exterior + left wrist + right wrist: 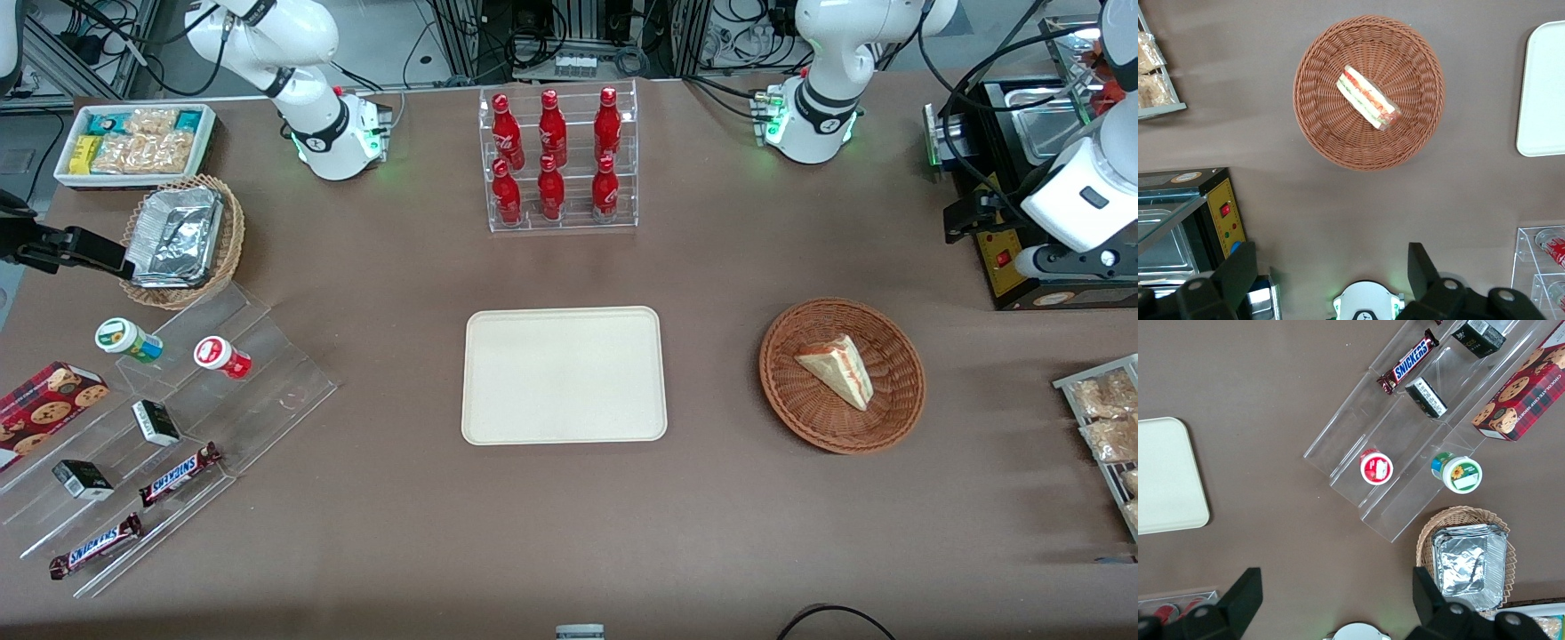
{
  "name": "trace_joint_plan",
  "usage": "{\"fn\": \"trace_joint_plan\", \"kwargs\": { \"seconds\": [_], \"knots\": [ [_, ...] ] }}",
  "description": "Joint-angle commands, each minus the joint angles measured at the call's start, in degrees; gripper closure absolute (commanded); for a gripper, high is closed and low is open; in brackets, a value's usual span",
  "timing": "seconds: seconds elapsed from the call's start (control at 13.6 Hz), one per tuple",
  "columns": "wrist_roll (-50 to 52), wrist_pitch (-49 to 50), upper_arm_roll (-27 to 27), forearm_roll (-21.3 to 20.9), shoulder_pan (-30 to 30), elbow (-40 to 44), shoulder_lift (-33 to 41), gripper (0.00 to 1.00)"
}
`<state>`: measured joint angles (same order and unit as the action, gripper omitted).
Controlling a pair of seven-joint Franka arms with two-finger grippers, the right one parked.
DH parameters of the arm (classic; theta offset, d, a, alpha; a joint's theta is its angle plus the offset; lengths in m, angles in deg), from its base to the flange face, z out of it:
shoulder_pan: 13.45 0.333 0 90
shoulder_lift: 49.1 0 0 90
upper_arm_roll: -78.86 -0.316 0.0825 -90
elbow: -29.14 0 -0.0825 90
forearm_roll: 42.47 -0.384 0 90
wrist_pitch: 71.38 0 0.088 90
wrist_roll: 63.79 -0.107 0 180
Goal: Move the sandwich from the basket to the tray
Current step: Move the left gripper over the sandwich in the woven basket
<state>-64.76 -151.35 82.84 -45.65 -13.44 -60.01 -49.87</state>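
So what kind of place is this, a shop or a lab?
Most likely a robotics lab staged as a snack counter: cable racks stand above a table holding red bottles, a sandwich in a basket, and a tray. The gripper hangs open, high above the basket.

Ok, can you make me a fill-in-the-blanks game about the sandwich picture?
1. The sandwich lies in the round ____.
2. The cream tray has ____ on it.
3. The rack holds ____ red bottles.
4. The gripper hangs above the table with its fingers ____.

Missing words: basket; nothing; six; open
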Motion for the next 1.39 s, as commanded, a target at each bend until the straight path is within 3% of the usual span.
{"fn": "trace_joint_plan", "kwargs": {
  "seconds": [0.0,0.37,0.51,1.17,1.32],
  "knots": [
    [-1.05,1.92,0.06,0.2,0.07,0.82,-0.03,0.0],
    [-0.18,0.44,-0.55,-0.33,-0.02,-0.67,-3.09,0.0],
    [2.0,-6.65,-2.31,-0.24,-0.1,-7.32,-2.49,0.0],
    [42.15,-43.73,-2.05,-0.16,-3.0,-36.51,-1.17,0.0],
    [48.49,-48.33,-2.05,-0.16,-5.1,-37.86,-3.35,0.0]
  ]
}}
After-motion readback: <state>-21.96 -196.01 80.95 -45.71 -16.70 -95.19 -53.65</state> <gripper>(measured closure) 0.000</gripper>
